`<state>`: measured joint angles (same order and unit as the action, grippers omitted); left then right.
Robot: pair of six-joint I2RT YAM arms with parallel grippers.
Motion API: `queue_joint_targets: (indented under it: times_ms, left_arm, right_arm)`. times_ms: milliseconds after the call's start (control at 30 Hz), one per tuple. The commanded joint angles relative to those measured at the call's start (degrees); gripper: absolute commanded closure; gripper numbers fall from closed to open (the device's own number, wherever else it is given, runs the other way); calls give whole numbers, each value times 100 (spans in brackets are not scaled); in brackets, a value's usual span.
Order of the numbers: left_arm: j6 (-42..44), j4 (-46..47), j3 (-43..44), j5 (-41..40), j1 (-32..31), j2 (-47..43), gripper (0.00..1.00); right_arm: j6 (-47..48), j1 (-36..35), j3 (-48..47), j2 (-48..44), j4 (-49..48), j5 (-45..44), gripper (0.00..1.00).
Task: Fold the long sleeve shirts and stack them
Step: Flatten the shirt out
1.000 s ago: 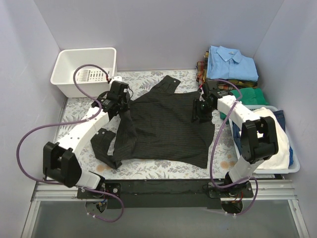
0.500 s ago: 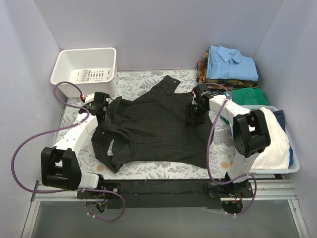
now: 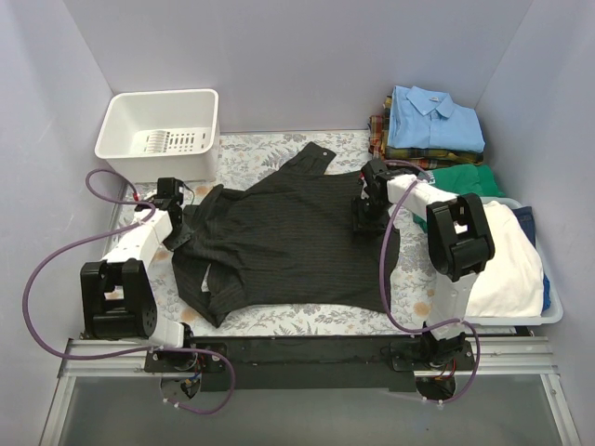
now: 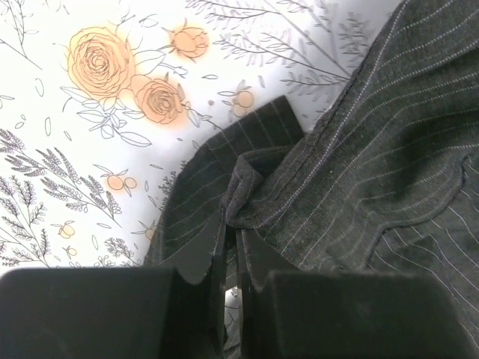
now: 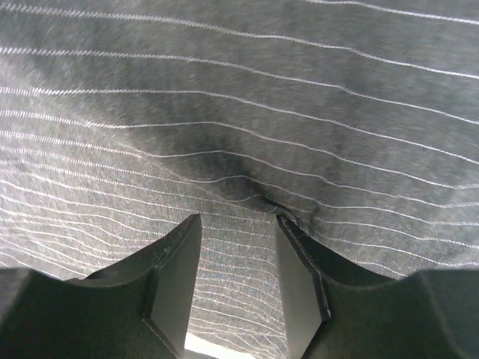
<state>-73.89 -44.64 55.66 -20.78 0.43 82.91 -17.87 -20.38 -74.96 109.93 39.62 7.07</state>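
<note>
left gripper (image 4: 230, 238): closed, pinching fold of pinstripe shirt (image 3: 297, 246)
right gripper (image 5: 238, 224): jaws half apart, tips on shirt cloth, nothing clamped

A black pinstriped shirt (image 3: 297, 237) lies spread on the counter (image 3: 279, 149), collar at the left. At the far right, a folded light blue shirt (image 3: 435, 116) tops a plaid shirt (image 3: 379, 130).

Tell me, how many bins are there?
2. The white bin sits empty at the back left. The other bin is on the right, full of clothes. I can't see any hidden ones.
</note>
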Motion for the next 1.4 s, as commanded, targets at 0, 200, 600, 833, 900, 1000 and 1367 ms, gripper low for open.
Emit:
queue_joint_targets:
  times_ms: [0,200,600,833,900,1000,1367]
  left_arm:
    - [181,236,-29,424,344,-65,100]
    - [524,632,445,988,353,453,64]
    - [1016,1106,1448,1933,335,682,44]
    - [1473,1607,1922,3042,-226,1402,44]
    - [1500,1634,2071,3141,-445,1683,44]
    - [1273,1625,2247,2957,-631,2131,45]
    - [692,1406,2537,1227,-667,3143,49]
  right_arm:
    - [-6,315,-422,248,38,-215,48]
    - [81,833,-1326,906,134,-372,49]
    - [126,1107,-1074,469,486,-409,50]
    - [38,843,-1459,-50,459,-400,50]
    - [12,834,-1888,19,459,-312,50]
    - [38,834,-2477,318,477,-224,50]
    - [179,843,-3974,1944,389,145,50]
